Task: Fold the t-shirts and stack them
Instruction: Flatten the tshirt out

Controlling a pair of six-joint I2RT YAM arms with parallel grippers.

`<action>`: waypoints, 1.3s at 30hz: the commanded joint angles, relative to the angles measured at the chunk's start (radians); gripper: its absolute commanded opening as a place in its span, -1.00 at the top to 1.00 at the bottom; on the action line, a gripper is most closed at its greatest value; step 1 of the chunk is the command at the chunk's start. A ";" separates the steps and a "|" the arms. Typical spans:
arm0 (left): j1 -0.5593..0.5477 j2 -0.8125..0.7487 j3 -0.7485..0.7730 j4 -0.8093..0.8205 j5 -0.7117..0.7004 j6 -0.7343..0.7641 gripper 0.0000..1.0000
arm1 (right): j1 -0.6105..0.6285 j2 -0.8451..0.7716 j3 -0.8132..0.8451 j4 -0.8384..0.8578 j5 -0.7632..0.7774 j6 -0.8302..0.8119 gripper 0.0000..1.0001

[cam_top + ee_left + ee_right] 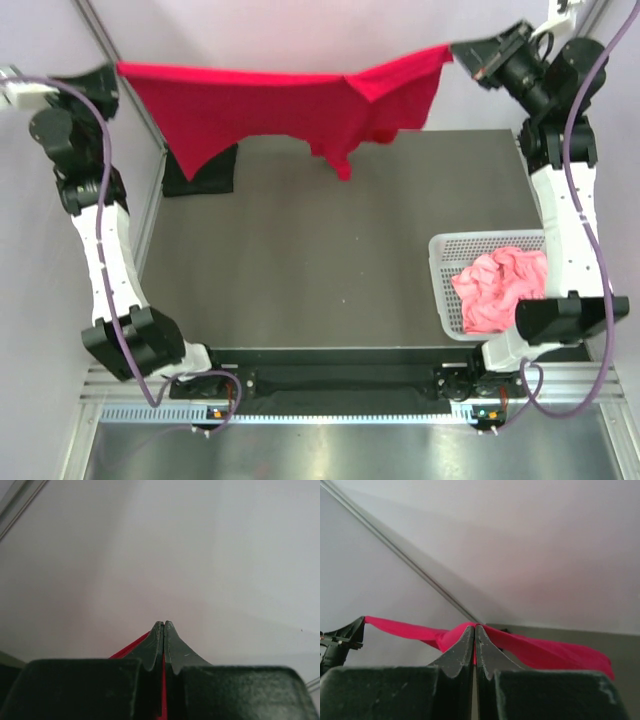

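Note:
A bright red t-shirt [270, 105] hangs stretched high above the far side of the table between my two grippers. My left gripper [112, 72] is shut on its left end, and red cloth [163, 680] shows between the closed fingers. My right gripper [455, 50] is shut on its right end, with the red t-shirt [540, 650] draped over the fingertips. A black t-shirt [200, 170] lies at the far left corner, partly hidden behind the red one. A crumpled salmon pink t-shirt [498, 285] sits in the basket.
A white plastic lattice basket [445, 250] stands at the right edge of the dark table [330, 260]. Pale walls enclose the back and sides. Purple cables run along both arms.

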 commanded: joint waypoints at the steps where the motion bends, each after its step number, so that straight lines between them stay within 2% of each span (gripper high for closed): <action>1: 0.015 -0.116 -0.149 0.007 0.009 -0.010 1.00 | -0.020 -0.125 -0.081 0.004 -0.020 -0.019 1.00; 7: 0.018 -0.217 -0.163 -0.060 -0.032 0.051 1.00 | -0.021 -0.149 -0.058 0.010 -0.003 -0.016 1.00; 15: 0.018 -0.153 -0.076 0.010 -0.081 0.077 1.00 | -0.023 -0.055 0.040 0.108 0.042 0.011 1.00; 19: 0.016 -0.064 -0.056 0.116 -0.095 0.036 1.00 | -0.023 0.090 0.141 0.165 0.065 0.044 1.00; 21: 0.013 0.000 -0.044 0.165 -0.095 -0.002 1.00 | -0.024 0.192 0.259 0.167 0.069 0.057 1.00; 22: 0.009 0.023 -0.024 0.211 -0.107 -0.015 1.00 | -0.023 0.232 0.360 0.165 0.075 0.071 1.00; 25: -0.019 0.123 0.068 0.271 -0.118 -0.033 1.00 | -0.027 0.369 0.524 0.193 0.092 0.132 1.00; 27: -0.045 0.187 0.134 0.269 -0.121 -0.010 1.00 | -0.027 0.412 0.543 0.231 0.100 0.195 1.00; 30: -0.068 0.252 0.276 0.257 -0.132 0.007 1.00 | -0.073 0.420 0.542 0.263 0.112 0.235 1.00; 34: -0.071 0.292 0.376 0.242 -0.132 0.005 1.00 | -0.113 0.403 0.551 0.311 0.117 0.303 1.00; 39: -0.070 0.254 0.389 0.208 -0.132 0.013 1.00 | -0.162 0.358 0.557 0.304 0.077 0.367 1.00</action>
